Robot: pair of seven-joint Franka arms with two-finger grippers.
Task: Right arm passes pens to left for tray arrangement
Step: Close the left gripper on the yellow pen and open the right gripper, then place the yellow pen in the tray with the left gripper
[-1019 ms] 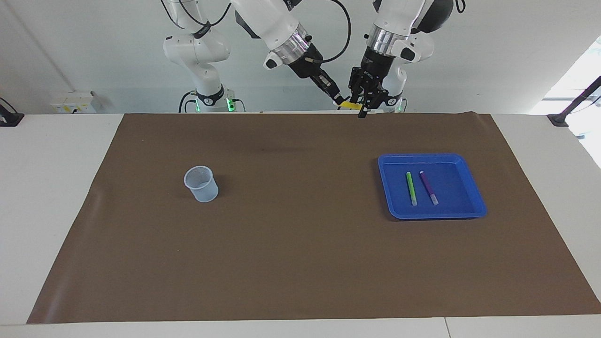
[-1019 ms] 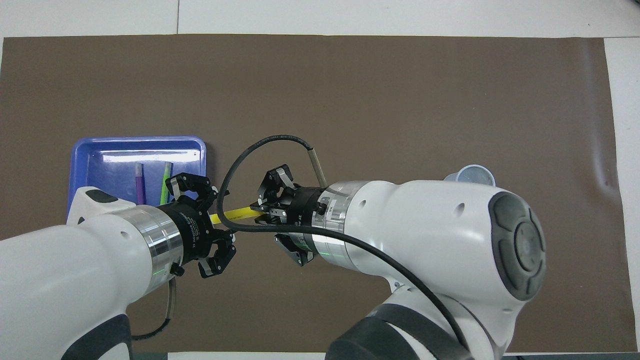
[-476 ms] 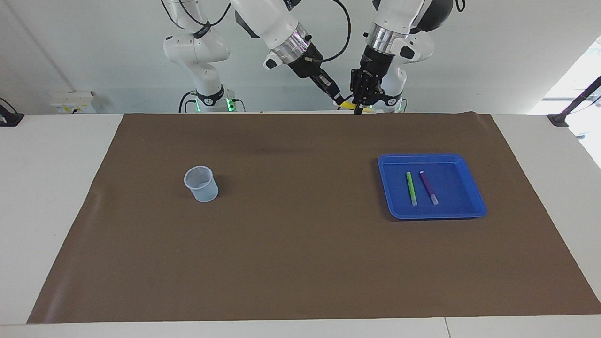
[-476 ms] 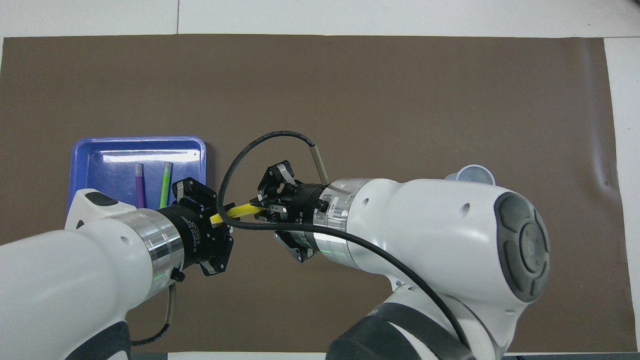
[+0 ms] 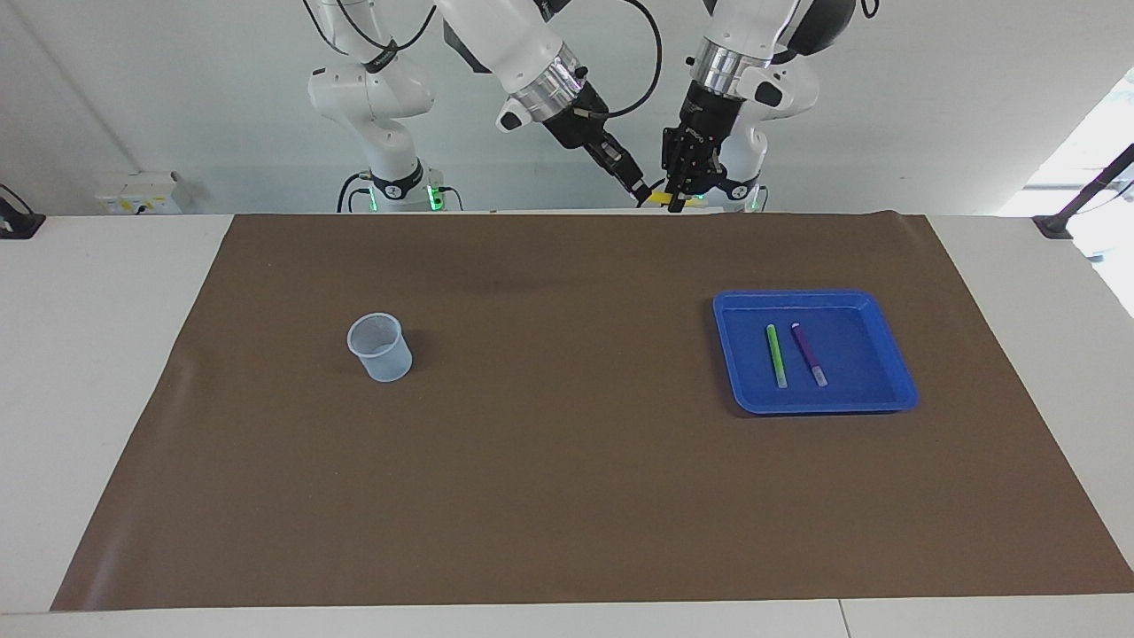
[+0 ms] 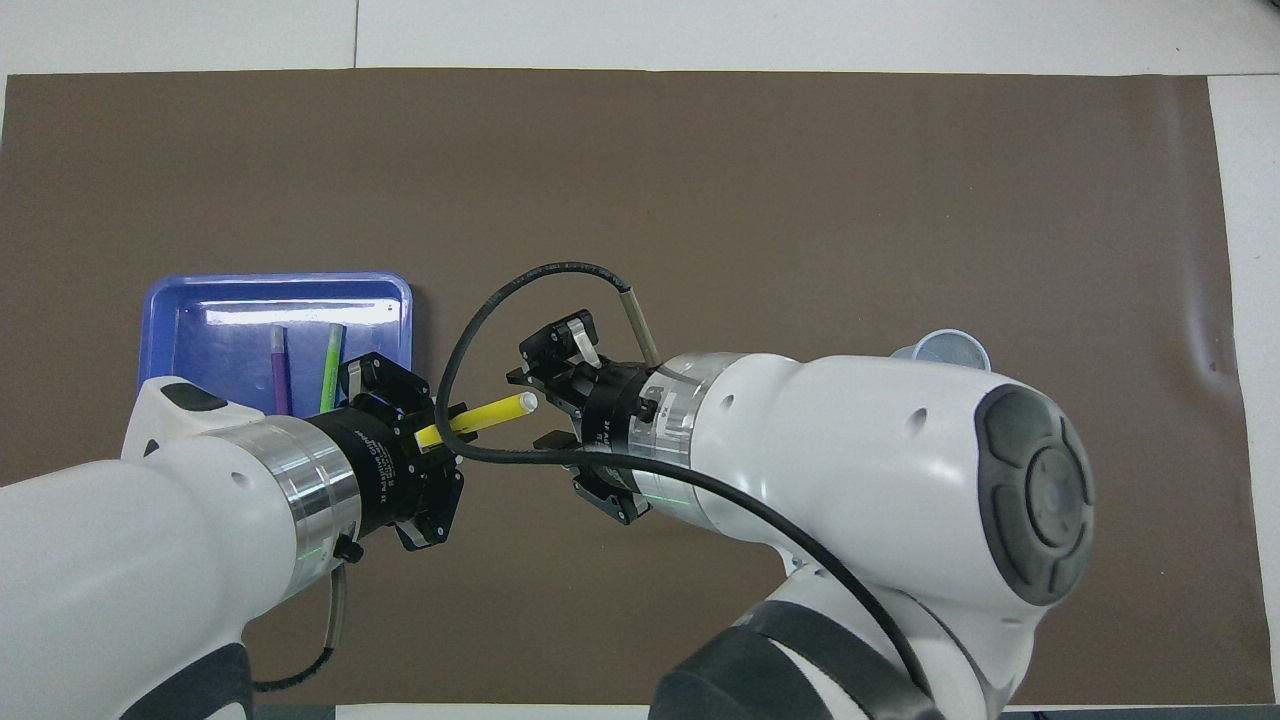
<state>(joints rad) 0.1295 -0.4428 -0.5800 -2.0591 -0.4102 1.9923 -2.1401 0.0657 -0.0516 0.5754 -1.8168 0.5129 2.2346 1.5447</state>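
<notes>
A yellow pen (image 6: 480,417) hangs level in the air with my left gripper (image 6: 432,440) shut on one end of it. Its whitish tip points at my right gripper (image 6: 552,415), which stands open a little off that tip and touches nothing. In the facing view both grippers, left (image 5: 675,202) and right (image 5: 640,193), meet high over the mat's edge by the robots, the yellow pen (image 5: 661,198) between them. The blue tray (image 5: 895,372) lies toward the left arm's end. A green pen (image 5: 776,354) and a purple pen (image 5: 808,353) lie side by side in it.
A small translucent cup (image 5: 381,347) stands upright on the brown mat (image 5: 567,461) toward the right arm's end. In the overhead view both arms cover much of the mat's part by the robots, and the left wrist hides part of the tray (image 6: 160,300).
My left gripper closed on the yellow pen. My right gripper, shut on its other end before, has opened and drawn back slightly, baring the pen's whitish tip.
</notes>
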